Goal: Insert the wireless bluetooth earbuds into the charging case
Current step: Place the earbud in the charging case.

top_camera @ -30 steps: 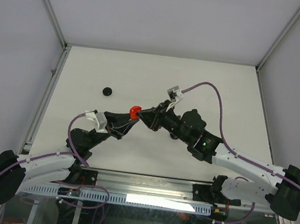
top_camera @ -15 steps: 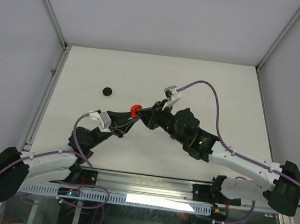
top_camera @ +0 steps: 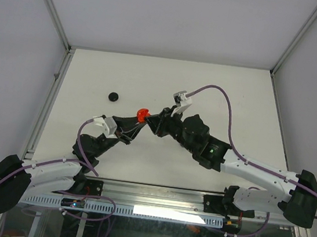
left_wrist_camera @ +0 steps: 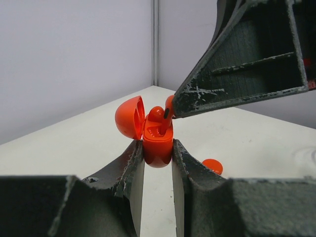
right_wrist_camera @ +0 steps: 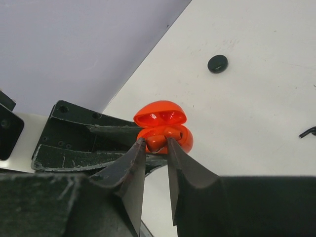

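Left gripper (top_camera: pixel 137 122), reaching in from the near-left corner, is clamped on the lower half of the red charging case (left_wrist_camera: pixel 158 144), holding it upright above the middle of the worktop (top_camera: pixel 238 88), lid swung open; a black disc (top_camera: pixel 113 96) lies well apart, nearer the left edge; right gripper (right_wrist_camera: pixel 155 144), coming from the right side, pinches a red earbud (left_wrist_camera: pixel 169 102) at the case's open mouth; its depth cannot be told

We worked in a lab test cell: plain walls (top_camera: pixel 172 15) and aluminium posts (top_camera: pixel 50 5) enclosed the white table (top_camera: pixel 226 92), with a mounting rail (top_camera: pixel 154 195) along its near edge.
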Robot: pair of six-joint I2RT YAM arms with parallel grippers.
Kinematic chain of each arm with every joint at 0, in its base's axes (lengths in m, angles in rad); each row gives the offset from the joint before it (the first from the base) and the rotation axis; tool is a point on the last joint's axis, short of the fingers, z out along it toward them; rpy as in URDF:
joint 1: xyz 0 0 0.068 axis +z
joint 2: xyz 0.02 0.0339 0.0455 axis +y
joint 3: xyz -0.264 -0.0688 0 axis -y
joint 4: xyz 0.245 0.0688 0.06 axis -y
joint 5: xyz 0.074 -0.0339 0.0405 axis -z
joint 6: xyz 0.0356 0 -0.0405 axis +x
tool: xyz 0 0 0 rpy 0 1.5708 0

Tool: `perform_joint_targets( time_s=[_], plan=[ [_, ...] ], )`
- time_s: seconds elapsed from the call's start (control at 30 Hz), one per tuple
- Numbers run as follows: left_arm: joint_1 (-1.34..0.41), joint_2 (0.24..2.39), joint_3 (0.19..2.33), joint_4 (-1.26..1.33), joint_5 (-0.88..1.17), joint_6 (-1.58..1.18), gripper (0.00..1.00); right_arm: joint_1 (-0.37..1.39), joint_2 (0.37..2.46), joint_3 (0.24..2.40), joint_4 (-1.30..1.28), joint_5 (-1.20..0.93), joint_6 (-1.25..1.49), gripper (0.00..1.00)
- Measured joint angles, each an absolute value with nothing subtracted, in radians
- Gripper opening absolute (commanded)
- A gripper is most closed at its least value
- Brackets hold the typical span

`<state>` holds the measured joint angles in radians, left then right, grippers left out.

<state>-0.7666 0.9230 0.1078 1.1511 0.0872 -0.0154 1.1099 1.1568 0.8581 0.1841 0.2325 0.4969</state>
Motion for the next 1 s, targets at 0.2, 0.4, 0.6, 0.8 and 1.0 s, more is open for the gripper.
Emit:
perform_joint_targets(
  time_s=[0.2,0.4,0.6,0.8,1.0],
  plan=[
    [-0.766,0.923,0.110,1.152,0.072,-0.019,0.00,1.112,1.168,0.867,0.147,0.235,0.496,0.31],
    [-0.766,0.923,0.110,1.152,0.071,-0.028,0.00,1.113,1.174,0.884,0.102,0.234,0.488,0.46],
    [-0.766,0.923,0.110,1.139,0.071,-0.049,0.00,1.113,1.150,0.920,0.022,0.229,0.429,0.61],
    [-0.766,0.923,0.113,1.122,0.081,-0.079,0.00,1.091,1.123,0.987,-0.041,0.176,0.368,0.62],
    [-0.766,0.923,0.130,1.114,0.104,-0.114,0.00,1.074,1.130,1.000,-0.057,0.106,0.351,0.60]
  ],
)
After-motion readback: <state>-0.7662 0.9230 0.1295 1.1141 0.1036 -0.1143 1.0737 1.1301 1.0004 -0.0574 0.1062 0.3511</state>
